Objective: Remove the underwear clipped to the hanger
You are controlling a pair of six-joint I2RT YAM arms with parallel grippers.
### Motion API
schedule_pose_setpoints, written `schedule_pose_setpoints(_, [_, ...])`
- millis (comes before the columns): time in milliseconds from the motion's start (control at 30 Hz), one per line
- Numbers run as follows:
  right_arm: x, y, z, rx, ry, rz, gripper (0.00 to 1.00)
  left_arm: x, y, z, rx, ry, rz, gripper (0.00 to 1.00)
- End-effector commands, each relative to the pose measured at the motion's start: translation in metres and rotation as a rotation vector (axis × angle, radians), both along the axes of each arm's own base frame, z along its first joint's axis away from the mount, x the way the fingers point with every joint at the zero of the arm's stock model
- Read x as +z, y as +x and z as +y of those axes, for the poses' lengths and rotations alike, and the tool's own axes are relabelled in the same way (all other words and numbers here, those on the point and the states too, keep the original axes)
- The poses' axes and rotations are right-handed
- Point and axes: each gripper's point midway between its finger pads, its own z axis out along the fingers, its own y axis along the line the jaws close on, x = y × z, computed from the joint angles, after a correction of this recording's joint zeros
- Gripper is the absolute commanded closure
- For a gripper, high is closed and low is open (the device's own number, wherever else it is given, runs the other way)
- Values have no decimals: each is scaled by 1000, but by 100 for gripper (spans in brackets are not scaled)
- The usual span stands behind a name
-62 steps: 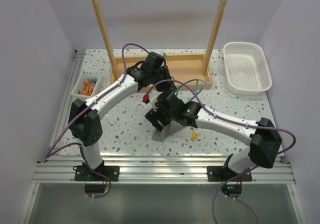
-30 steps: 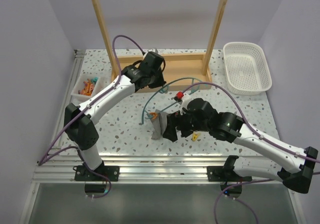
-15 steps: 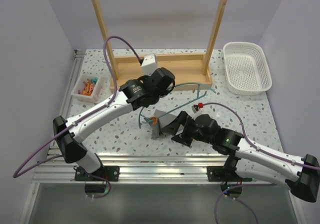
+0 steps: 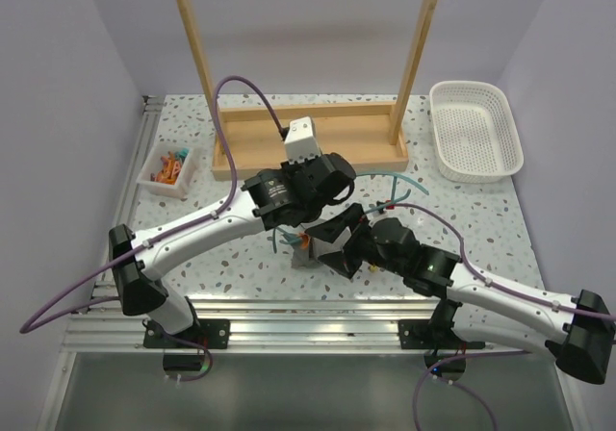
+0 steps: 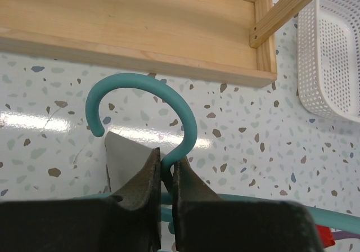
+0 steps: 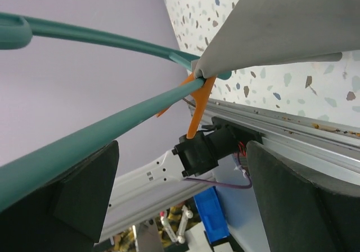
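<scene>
Left gripper (image 5: 167, 167) pinches the hanger (image 5: 169, 100) at the base of its hook, while right gripper (image 6: 180, 167) gapes wide, grasping nothing, grey underwear (image 6: 281, 21) just ahead, pinned to the hanger's bar by orange clip (image 6: 197, 108).

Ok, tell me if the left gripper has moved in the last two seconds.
Yes. In the top view the left gripper has lifted higher above the table.

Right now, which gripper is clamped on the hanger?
The left gripper, pinching the teal hanger at the base of its hook. The right gripper is wide open and grips nothing.
</scene>
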Motion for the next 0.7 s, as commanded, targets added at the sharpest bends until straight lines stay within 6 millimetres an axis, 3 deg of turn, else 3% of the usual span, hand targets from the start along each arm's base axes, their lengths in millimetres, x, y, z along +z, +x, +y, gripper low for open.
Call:
schedule_pose_setpoints(0, [14,15,-7,-112,-16,42,1,15,4,-2,49,-20,-48,100])
schedule_pose_setpoints(200, [-2,17,-3,-115,-99,103,2,15,1,-17,32,-8,-47,100])
schedule_pose_setpoints(467, [-27,17,-13,-119,-241,121,4,34,4,-25,17,-33,-75,100])
schedule_pose_setpoints(667, [-26,19,-11,-93,-261,72,16,33,5,-30,9,-30,-73,100])
